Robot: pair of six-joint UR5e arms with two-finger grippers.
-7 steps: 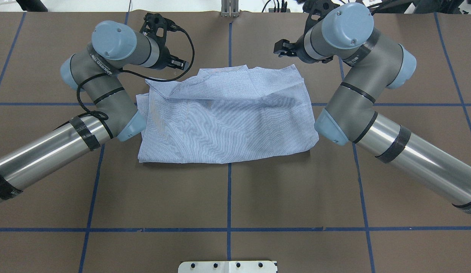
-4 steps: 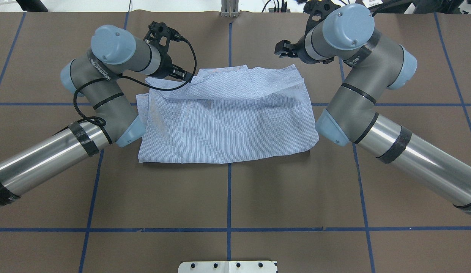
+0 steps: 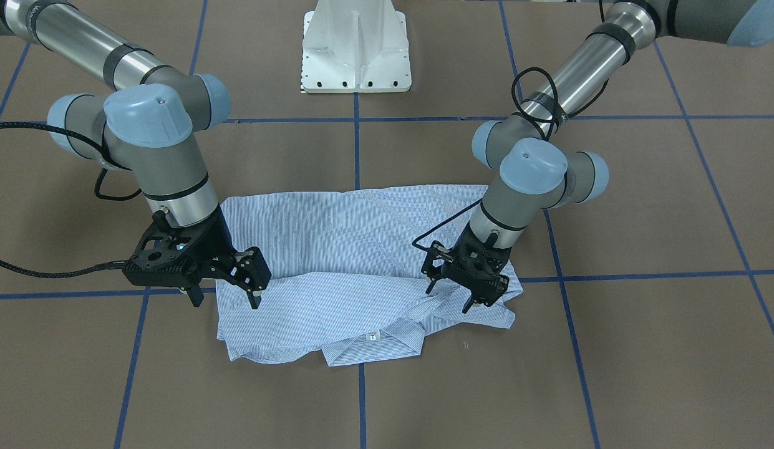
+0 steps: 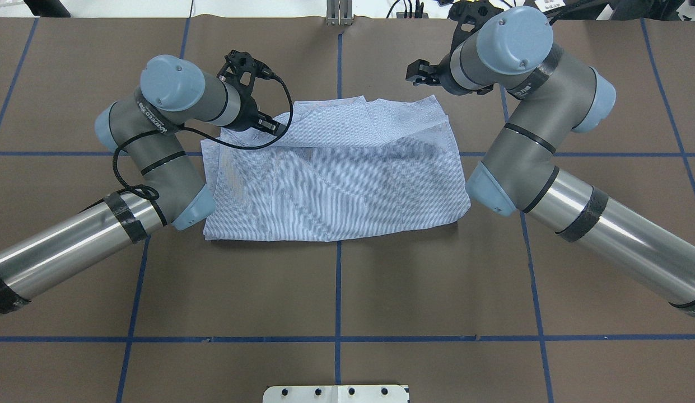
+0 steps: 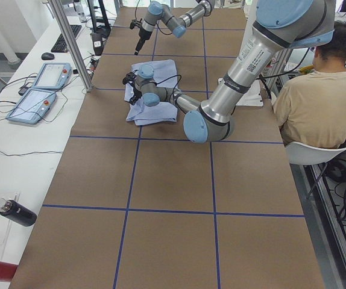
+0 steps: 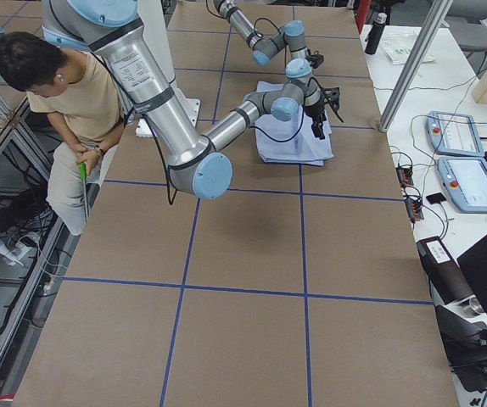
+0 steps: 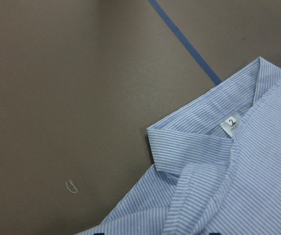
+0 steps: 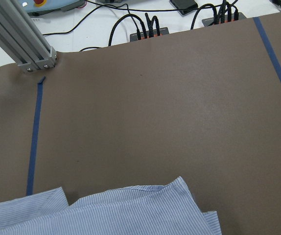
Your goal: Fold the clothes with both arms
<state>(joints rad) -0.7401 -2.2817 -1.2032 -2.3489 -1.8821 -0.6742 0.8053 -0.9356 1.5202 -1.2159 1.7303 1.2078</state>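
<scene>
At table (image 4: 336,291) centre, toward 12 o'clock: striped shirt (image 4: 336,179) is lying roughly half-folded, a rumpled rectangle.
Left gripper (image 3: 450,298) at 11, beside the collar (image 7: 194,142), and right gripper (image 3: 227,301) at 1 are both hovering spread, gripping nothing; further folds probably remaining.

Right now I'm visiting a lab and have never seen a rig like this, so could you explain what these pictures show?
This is a robot with two arms at a brown table marked with blue tape lines. Each arm ends in a black gripper with two fingers. All the pictures show one moment, taken by several cameras: one over the robot's shoulders, one facing it, one at each end of the table, and one on each wrist.

On the table lies a blue and white striped shirt, folded over. The left gripper is down at the cloth near the collar, with its fingers apart. The right gripper hangs open above the shirt's other end. Neither appears to hold anything yet. A person sits beside the table.
</scene>
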